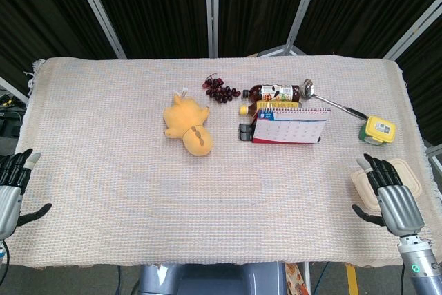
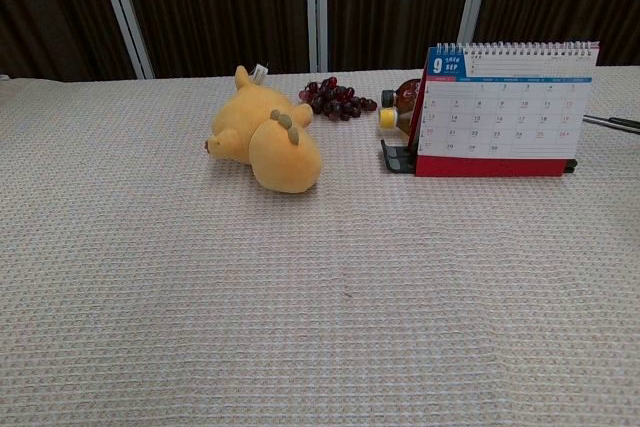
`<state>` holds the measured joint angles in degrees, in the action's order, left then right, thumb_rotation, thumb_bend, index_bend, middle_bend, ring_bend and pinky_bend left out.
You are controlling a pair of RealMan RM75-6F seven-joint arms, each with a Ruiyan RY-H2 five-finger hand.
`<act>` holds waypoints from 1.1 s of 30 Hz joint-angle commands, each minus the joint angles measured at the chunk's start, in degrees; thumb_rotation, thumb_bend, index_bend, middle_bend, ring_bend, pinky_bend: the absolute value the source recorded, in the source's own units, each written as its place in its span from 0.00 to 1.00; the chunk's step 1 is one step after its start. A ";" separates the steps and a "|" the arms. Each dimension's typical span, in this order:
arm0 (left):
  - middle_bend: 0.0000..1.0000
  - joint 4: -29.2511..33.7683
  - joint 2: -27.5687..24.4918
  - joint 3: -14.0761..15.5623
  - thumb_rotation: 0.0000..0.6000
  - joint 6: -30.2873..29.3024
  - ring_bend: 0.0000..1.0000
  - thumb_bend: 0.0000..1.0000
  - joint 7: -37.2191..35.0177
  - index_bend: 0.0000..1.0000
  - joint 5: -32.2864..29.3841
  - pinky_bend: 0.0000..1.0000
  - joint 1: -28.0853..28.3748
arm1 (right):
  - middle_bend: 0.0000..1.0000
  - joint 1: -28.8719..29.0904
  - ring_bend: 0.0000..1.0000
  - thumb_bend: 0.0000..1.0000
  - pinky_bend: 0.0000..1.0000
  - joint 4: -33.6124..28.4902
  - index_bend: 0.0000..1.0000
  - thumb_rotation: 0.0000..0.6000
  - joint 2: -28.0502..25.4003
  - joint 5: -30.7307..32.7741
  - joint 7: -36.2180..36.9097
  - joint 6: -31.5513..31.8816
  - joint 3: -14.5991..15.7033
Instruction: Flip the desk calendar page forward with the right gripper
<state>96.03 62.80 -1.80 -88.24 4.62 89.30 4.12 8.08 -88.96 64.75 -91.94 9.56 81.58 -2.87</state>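
Note:
The desk calendar (image 1: 289, 126) stands upright right of the table's middle, spiral on top, red base; in the chest view the calendar (image 2: 505, 112) shows a September page. My right hand (image 1: 391, 196) is at the table's right front edge, well apart from the calendar, fingers apart and holding nothing. At the left front edge sits my left hand (image 1: 14, 188), also with fingers spread and nothing in it. Neither hand appears in the chest view.
A yellow plush toy (image 1: 188, 125) lies left of the calendar. Behind the calendar are grapes (image 1: 221, 90), a dark bottle (image 1: 275, 92) and a metal ladle (image 1: 331, 101). A small yellow container (image 1: 378, 130) and a beige lidded box (image 1: 387, 181) sit near my right hand.

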 commanded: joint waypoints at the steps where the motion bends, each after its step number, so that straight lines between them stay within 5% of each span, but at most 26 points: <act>1: 0.00 0.00 0.00 -0.02 1.00 -0.04 0.00 0.10 -0.08 0.00 0.04 0.00 0.00 | 0.00 -0.03 0.00 0.14 0.00 -0.13 0.00 1.00 -0.05 0.04 -0.16 0.15 0.06; 11: 0.00 0.04 -0.10 -0.17 1.00 -0.22 0.00 0.10 -0.25 0.00 -0.05 0.00 -0.02 | 0.03 0.61 0.01 0.14 0.00 -1.85 0.00 1.00 -0.21 1.88 1.55 -1.16 -0.34; 14: 0.00 -0.02 -0.14 -0.19 1.00 -0.18 0.00 0.10 -0.46 0.00 -0.11 0.00 -0.01 | 0.32 1.33 0.27 0.14 0.20 -5.26 0.00 1.00 -0.13 6.22 3.55 -3.62 -1.80; 15: 0.00 -0.03 -0.16 -0.18 1.00 -0.11 0.00 0.10 -0.53 0.00 -0.13 0.00 0.01 | 0.47 1.66 0.44 0.15 0.35 -6.92 0.00 1.00 -0.05 8.02 4.58 -4.61 -2.50; 19: 0.00 -0.14 -0.23 -0.36 1.00 -0.11 0.00 0.10 -0.95 0.00 -0.20 0.00 0.12 | 0.72 4.45 0.69 0.19 0.57 -15.55 0.01 1.00 -1.21 15.71 14.93 -12.86 -5.22; 27: 0.00 -0.33 -0.63 -0.46 1.00 -0.54 0.00 0.10 -2.27 0.00 -0.21 0.00 -0.06 | 0.75 13.07 0.73 0.24 0.59 -18.40 0.00 1.00 -1.71 30.22 29.01 -32.86 -10.39; 33: 0.00 -0.12 -1.03 -0.45 1.00 -1.38 0.00 0.10 -2.90 0.00 0.19 0.00 -0.42 | 0.74 16.68 0.72 0.25 0.59 -13.05 0.00 1.00 2.94 38.40 31.01 -39.20 -11.63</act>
<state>95.90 61.80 -2.26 -89.60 1.74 89.46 3.72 22.56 -104.27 65.47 -56.68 38.91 45.11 -13.29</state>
